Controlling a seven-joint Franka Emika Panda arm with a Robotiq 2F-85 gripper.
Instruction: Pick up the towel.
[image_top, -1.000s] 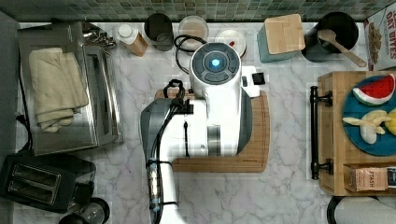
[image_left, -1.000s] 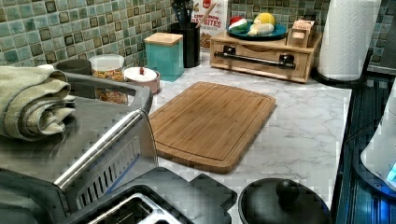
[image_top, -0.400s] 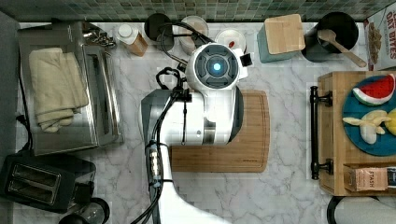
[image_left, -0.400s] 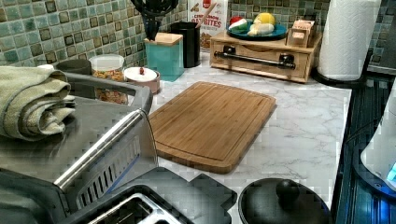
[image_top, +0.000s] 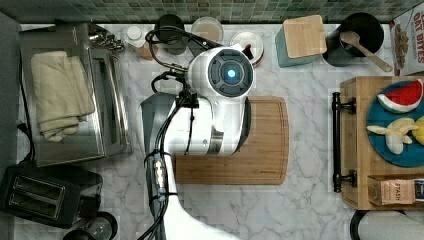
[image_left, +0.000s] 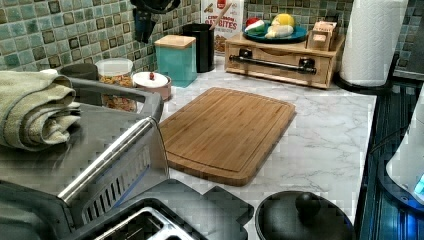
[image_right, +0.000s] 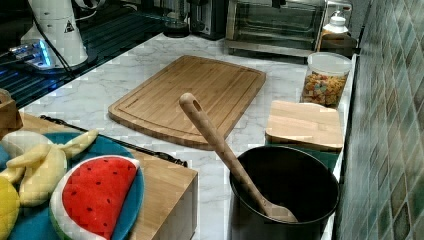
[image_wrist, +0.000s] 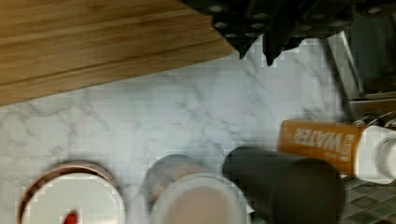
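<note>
Arm (image_top: 220, 115) hides approx the left half of the cutting board (image_top: 265, 150) in the top view. Gripper (image_left: 150, 15) cut by the left view's top edge; finger spacing can't be told. Towel (image_left: 30, 112) cut at the left view's left edge. Cereal box (image_top: 407, 37) cut at the top view's right edge.

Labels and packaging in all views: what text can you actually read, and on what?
"WATER": orange bottle, wrist view.
"BITES": cereal box, left view; the line above is cut off.
"STASH": small brown box, top view.
Cereal box's lettering in the top view: partly cut off, unreadable.
</note>
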